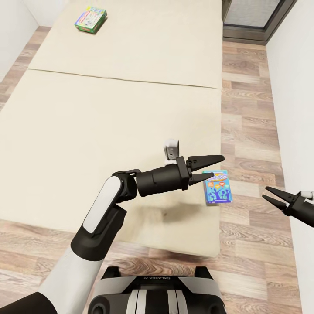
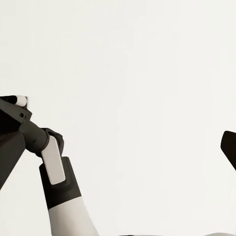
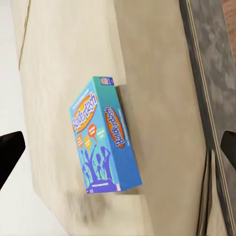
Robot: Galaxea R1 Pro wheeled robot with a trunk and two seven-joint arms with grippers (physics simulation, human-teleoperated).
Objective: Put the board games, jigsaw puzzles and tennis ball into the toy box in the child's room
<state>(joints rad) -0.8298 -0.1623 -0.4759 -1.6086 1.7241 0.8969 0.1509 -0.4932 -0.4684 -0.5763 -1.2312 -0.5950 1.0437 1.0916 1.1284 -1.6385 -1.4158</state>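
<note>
Board games sit on the bed [image 1: 109, 122], a wide beige mattress w/ a seam running across it, taking up most of the head view. Wood-plank floor [image 1: 253, 131] runs along the bed's right side, w/ a white wall beyond.

Left arm [image 1: 100, 213], black and white, reaches forward over the mattress from the lower part of the view. Its left hand [image 1: 209, 168] is above the bed near the right edge, fingers apart, nothing between them. Right hand [image 1: 272, 197] comes in from the right over the floor strip, fingers also spread and empty.

Blue board game [image 1: 216, 187] lies flat at the bed's near right edge, just beyond the left hand's tips and between the two hands; no contact visible. In the right wrist view the same blue box [image 3: 101, 137] reads "Balderdash" and rests right at the mattress edge. Second board game [image 1: 90, 20], green-edged and multicoloured, lies far off near the bed's top left, well apart from both hands.

Step in hand, by my read: approach to picking up the blue game; nothing picked up yet. Next move prob. calls for lowering one open hand so its fingers straddle the box's thin sides, then closing. Box at the edge could slide off to the floor if nudged.
</note>
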